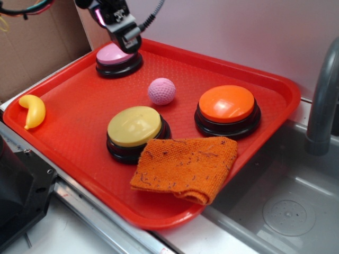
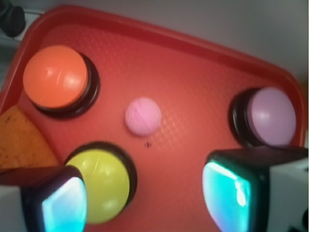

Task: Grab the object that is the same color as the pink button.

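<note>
The gripper [image 2: 145, 193] is spread wide and holds nothing, with the pink ball [image 2: 143, 116] lying free ahead. Only the exterior view shows the banana [image 1: 33, 110] at the tray [image 1: 79, 106] edge.

A small pink ball [image 2: 143, 116] sits alone in the middle of a red tray [image 2: 193, 58]. An orange button [image 2: 55, 76] is at upper left, a yellow button [image 2: 104, 183] at the bottom, a pink button [image 2: 270, 116] at right. The jaws are wide apart, empty. An orange cloth [image 2: 19, 142] pokes in at left.

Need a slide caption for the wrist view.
Open end effector above red tray, pink ball centered among three buttons.
</note>
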You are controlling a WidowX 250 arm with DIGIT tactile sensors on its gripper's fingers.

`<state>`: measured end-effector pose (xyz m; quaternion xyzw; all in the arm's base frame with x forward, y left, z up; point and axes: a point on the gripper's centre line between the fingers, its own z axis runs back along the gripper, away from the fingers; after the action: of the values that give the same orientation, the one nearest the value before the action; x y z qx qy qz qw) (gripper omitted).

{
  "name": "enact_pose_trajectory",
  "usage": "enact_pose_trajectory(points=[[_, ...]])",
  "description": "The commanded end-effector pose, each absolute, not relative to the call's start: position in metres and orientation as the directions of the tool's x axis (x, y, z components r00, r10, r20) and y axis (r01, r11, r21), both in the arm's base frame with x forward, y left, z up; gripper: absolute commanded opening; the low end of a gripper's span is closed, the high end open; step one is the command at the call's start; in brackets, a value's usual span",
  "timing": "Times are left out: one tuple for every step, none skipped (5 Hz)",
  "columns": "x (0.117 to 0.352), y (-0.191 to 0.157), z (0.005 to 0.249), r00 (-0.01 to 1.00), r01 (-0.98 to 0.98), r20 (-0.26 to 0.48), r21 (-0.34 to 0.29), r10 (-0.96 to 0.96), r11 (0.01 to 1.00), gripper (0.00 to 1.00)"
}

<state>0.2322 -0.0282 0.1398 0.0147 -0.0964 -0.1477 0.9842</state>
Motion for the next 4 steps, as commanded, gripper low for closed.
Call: enact_pose_trajectory(points=[[0.262,-0.035,0.102,0.891,0.378,0.232,0.097,-0.39,0.921,1.0],[0.27,-0.034,0.083,0.885,0.397,0.232,0.076,-0.404,0.915,1.0],[0.274,-0.032,0.068,0.893,0.401,0.188,0.085,-0.41,0.912,1.0],[0.277,-0.024,0.056,0.9,0.393,0.168,0.085,-0.402,0.916,1.0]])
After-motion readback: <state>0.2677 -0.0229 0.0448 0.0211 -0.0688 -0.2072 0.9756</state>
